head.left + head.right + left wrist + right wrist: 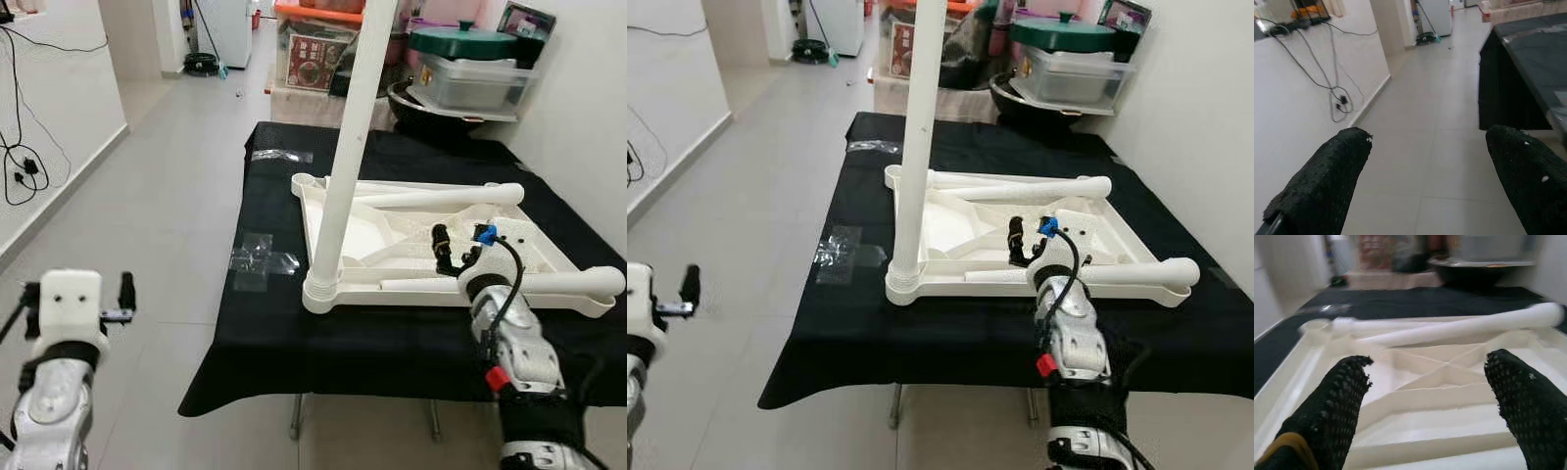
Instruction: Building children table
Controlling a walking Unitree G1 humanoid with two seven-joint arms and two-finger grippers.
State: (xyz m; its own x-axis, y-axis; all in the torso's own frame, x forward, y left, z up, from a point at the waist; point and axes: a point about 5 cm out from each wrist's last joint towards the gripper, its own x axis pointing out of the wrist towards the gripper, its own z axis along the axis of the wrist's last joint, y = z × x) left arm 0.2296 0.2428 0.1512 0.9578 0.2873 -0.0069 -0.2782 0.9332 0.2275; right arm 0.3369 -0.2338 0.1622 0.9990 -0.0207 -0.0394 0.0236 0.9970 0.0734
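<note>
Left eye view showed a white plastic children's tabletop [411,245] lying upside down on a low table draped in black cloth [294,333], its ribbed underside facing up. One long white plastic leg [353,137] stood upright in the tabletop's near left corner socket, rising out of the top of the picture. A second white leg [441,196] lay along the tabletop's far edge, and a third white leg [529,283] lay along its near edge, its rounded end jutting past the right corner. The right gripper [456,250] reached over the near edge of the tabletop, its two black fingers apart and hanging above the ribbed underside without touching it; in the right wrist view the fingers [1337,401] framed the ribs with the far leg lying across beyond them. The left gripper [1425,181] hung low at the left of the cloth-covered table, over the grey tiled floor [167,196], its fingers spread wide with nothing between them. Patches of clear tape [263,259] lay on the cloth left of the tabletop. Far behind stood stacked plastic storage boxes [470,69] with a green lid on top.
</note>
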